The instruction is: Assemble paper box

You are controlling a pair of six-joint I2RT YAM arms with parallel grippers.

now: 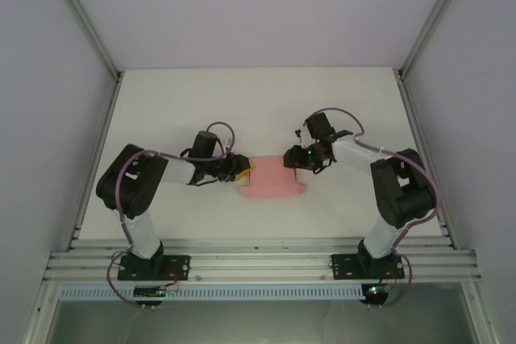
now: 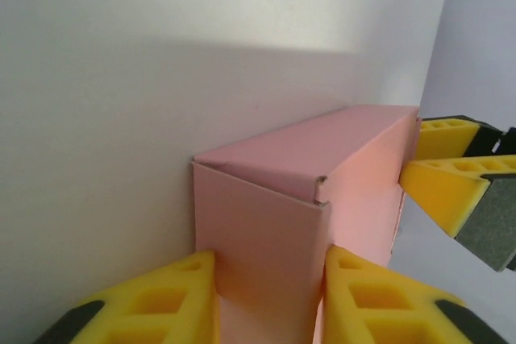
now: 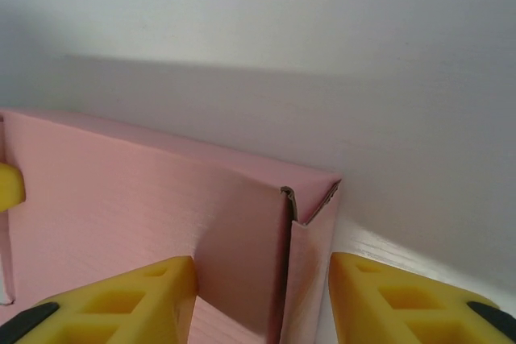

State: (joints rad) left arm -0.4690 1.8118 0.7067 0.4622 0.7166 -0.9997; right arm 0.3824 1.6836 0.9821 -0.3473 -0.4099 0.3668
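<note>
White table (image 1: 161, 110): left end effector (image 1: 244, 172) closing on paper box (image 1: 272, 180), right end effector (image 1: 297, 164) spread.

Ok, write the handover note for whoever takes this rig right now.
Left hand: closing across one end of the paper box.
Right hand: straddling the opposite end; whether it actually clamps is unclear.
Box: on the table, midway between the two arms.
Done: partly folded into a rectangular box shape.
Left: corner seams gape slightly at both ends; probably press them closed, fold in the front flap, then release.
</note>
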